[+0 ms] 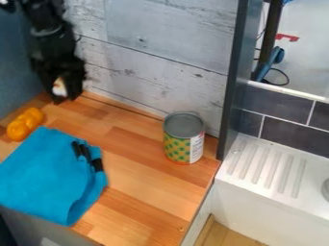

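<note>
Seen at upper left, with the jaws pinching a small white-and-orange item (59,87), long axis indeterminate, above the worktop (138,185)'s back corner, up and to the right of the yellow-orange lobed object (26,124), well left of the can (183,138).

Arm (44,24): finished in black, rounded joint housing fitted | Gripper (66,99): finished in black, blocky, irregular outline presented

bright blue cloth (45,175), orange object (26,124), green-dotted yellow can (178,146), black gripper (67,99)
</note>
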